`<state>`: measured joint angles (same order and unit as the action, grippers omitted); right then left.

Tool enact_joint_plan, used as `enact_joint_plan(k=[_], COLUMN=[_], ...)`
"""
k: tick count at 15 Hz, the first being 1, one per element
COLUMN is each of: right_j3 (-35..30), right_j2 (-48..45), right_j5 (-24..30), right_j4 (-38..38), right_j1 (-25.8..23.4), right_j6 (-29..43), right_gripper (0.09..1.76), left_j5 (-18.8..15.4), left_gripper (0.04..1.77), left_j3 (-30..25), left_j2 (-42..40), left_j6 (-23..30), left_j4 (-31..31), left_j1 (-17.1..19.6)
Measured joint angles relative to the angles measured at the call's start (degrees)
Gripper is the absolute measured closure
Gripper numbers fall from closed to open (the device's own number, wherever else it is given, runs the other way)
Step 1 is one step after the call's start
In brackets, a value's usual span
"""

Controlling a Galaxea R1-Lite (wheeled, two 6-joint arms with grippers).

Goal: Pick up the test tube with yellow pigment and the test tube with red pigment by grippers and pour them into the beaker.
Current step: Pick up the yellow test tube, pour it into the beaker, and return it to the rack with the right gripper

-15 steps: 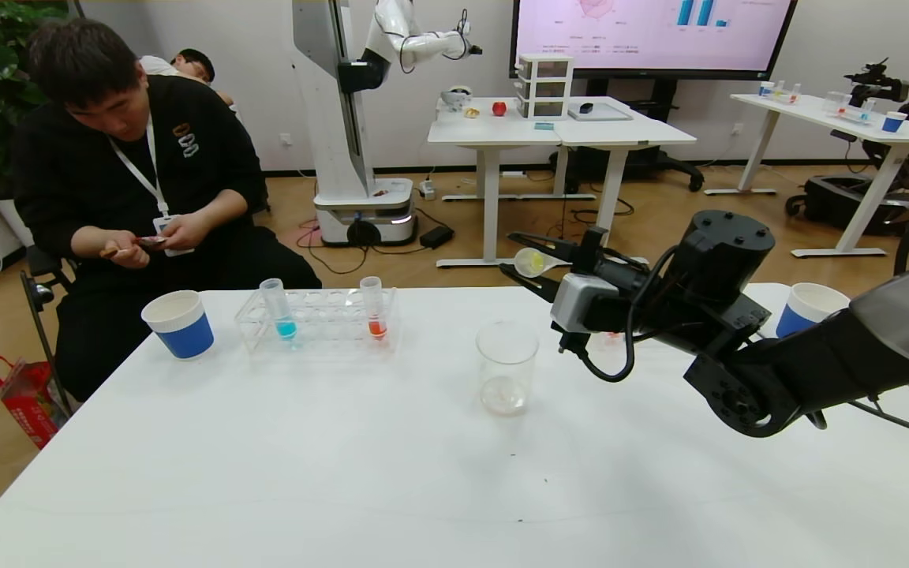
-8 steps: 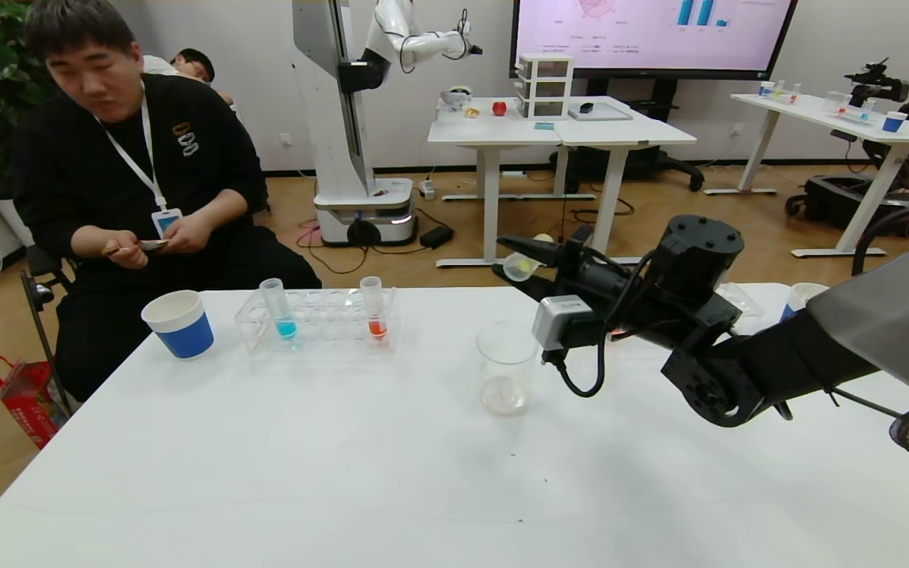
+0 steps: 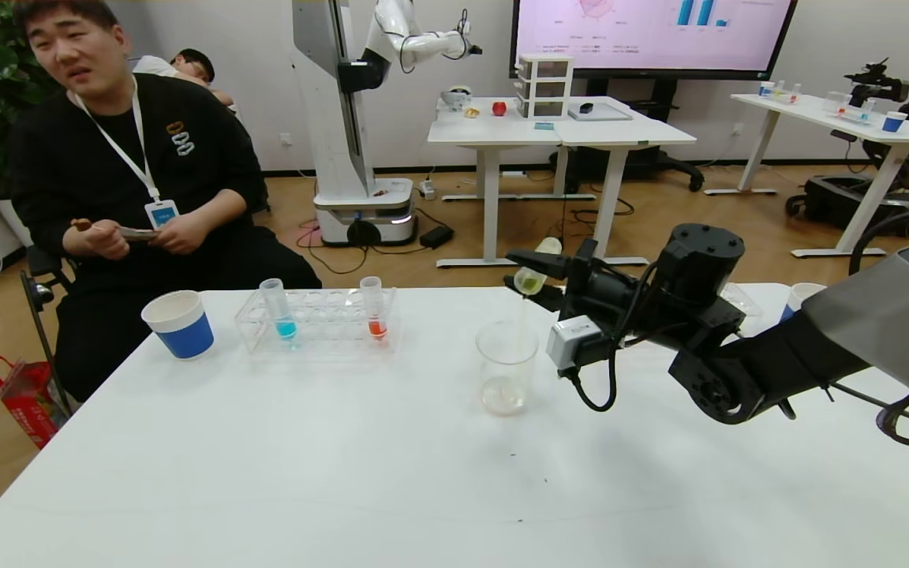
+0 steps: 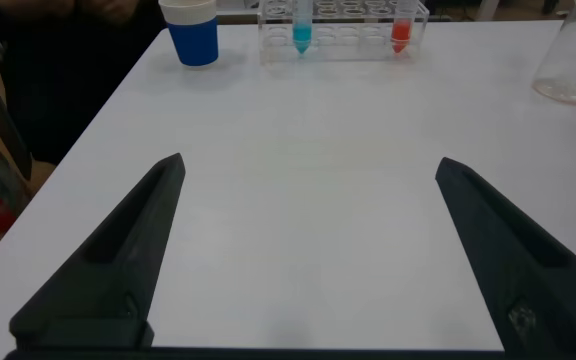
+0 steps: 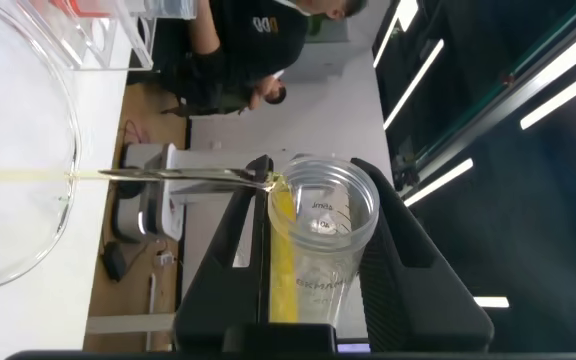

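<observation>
Just right of the head view's centre, the right tool [image 3: 537, 278] pinches the test tube with yellow pigment [image 3: 532, 276], tipped mouth-down so a thin yellow stream falls into the beaker [image 3: 506, 367] standing on the white counter [image 3: 391, 473] directly below. The test tube with red pigment [image 3: 374, 308] stands upright in the clear rack [image 3: 316, 322] at centre-left, beside a blue-filled tube [image 3: 277, 308]. The left tool [image 4: 308, 250], fingers spread wide, hovers over bare counter in its wrist view.

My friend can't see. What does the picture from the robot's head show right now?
The right gripper tips a tube of yellow liquid so a thin stream falls into a clear beaker on a white table. Behind, a rack holds a blue tube and a red tube.
</observation>
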<state>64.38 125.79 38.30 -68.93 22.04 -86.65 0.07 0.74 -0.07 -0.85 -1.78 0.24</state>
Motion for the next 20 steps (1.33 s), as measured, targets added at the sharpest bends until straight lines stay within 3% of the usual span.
enact_joint_plan(k=[20], right_j3=[3.1], right_j2=[2.0], right_j5=[3.8], right_j4=[1.9], right_j1=[-0.4], right_j6=[-19.2], right_gripper=[1.34], left_j5=[0.0], left_gripper=[0.06], left_j3=[0.0], left_j2=[0.0], left_j6=[0.0], left_j4=[0.0], left_j1=[0.0])
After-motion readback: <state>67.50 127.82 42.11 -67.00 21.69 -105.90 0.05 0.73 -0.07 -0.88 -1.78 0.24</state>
